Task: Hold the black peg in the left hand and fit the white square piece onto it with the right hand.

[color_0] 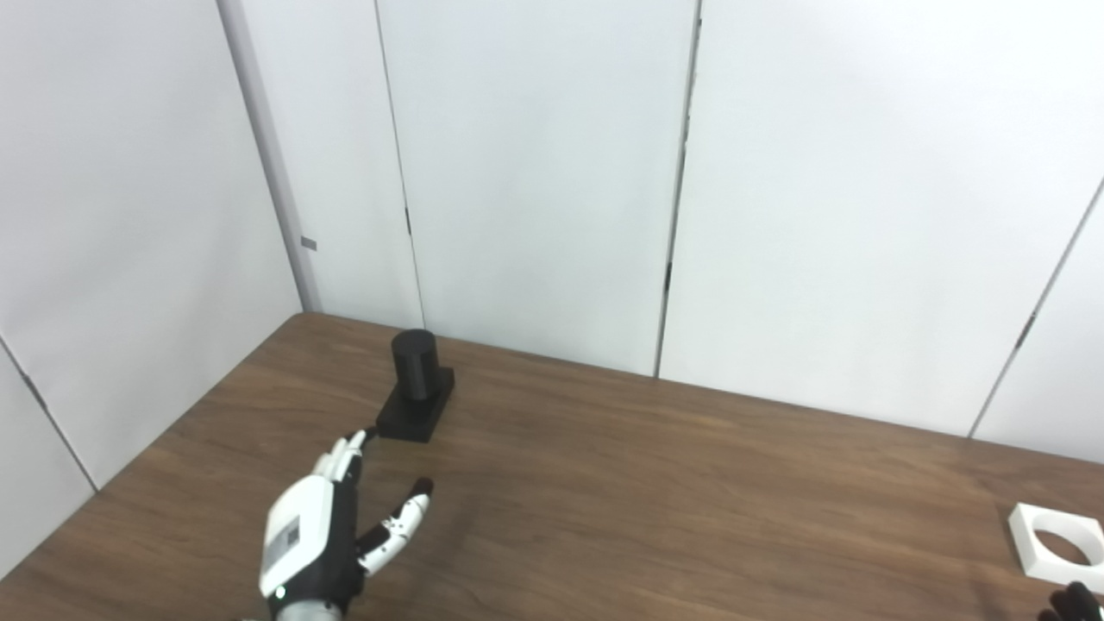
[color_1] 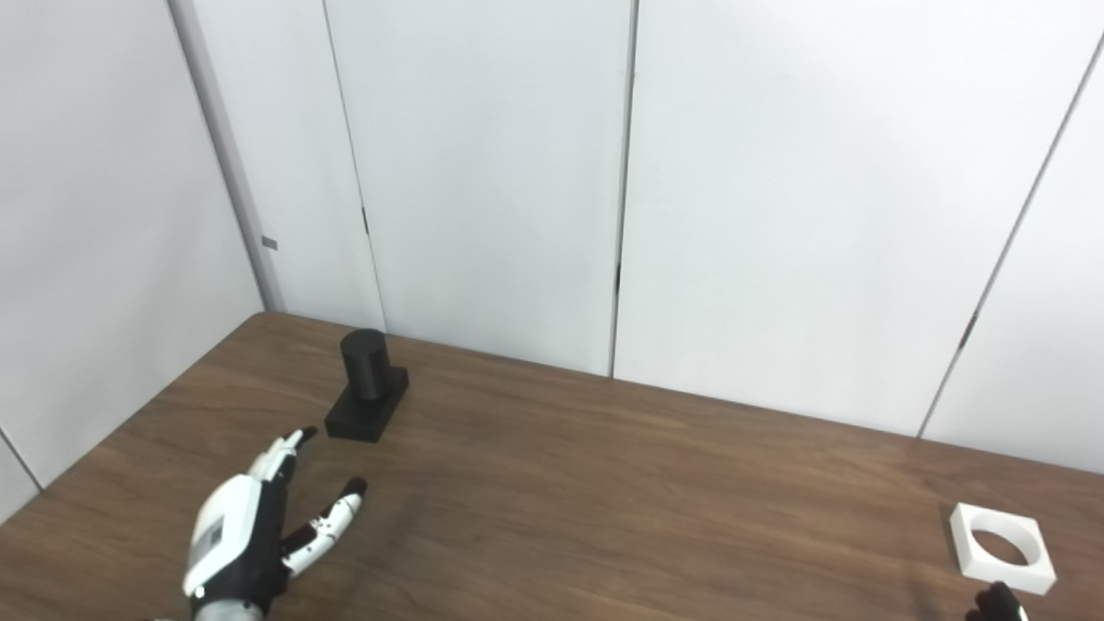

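Observation:
The black peg (color_0: 416, 386) is a short upright cylinder on a flat black base, standing at the far left of the wooden table (color_0: 647, 500) near the wall. My left hand (color_0: 332, 530) is open just in front of it, fingers stretched toward the base and thumb spread; the fingertips nearly reach the base's near corner. The white square piece (color_0: 1061, 545) with a round hole lies flat at the table's right edge. Only dark fingertips of my right hand (color_1: 999, 602) show at the bottom right, just in front of the white piece.
White wall panels (color_0: 535, 172) close off the back and left side of the table. The table's left edge (color_0: 138, 466) runs diagonally close to my left hand.

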